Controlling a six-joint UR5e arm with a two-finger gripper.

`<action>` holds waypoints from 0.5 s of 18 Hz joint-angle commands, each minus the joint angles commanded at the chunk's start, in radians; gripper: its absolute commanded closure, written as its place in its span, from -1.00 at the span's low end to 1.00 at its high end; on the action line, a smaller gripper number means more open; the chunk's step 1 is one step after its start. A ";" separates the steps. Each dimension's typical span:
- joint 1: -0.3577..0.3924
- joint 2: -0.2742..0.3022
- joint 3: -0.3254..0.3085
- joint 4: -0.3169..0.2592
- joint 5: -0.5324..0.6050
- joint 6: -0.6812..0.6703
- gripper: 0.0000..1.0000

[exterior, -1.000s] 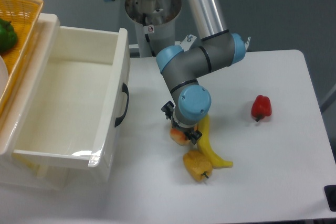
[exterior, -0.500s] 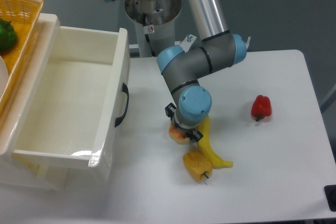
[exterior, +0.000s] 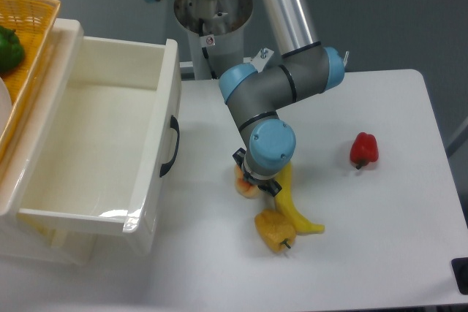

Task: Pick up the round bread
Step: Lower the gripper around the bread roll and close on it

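The round bread [exterior: 245, 186] lies on the white table just left of the banana; only its orange and cream left edge shows under the arm's wrist. My gripper [exterior: 254, 180] points straight down over it, with its fingers either side of the bun. The blue wrist joint hides most of the fingers, so I cannot see whether they press on the bun.
A yellow banana [exterior: 292, 206] lies right beside the bread, and a yellow-orange bell pepper [exterior: 274, 230] sits just in front. A red pepper [exterior: 363, 149] stands further right. An open white drawer [exterior: 95, 147] fills the left, with an orange basket [exterior: 22, 49] holding a green pepper behind it.
The gripper has barely moved over the bread. The bread, banana and peppers have stayed in place.
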 joint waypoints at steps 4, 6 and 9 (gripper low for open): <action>0.002 0.014 0.028 -0.012 0.002 0.000 1.00; 0.005 0.031 0.041 -0.031 0.000 0.002 1.00; 0.011 0.064 0.083 -0.084 -0.005 0.006 1.00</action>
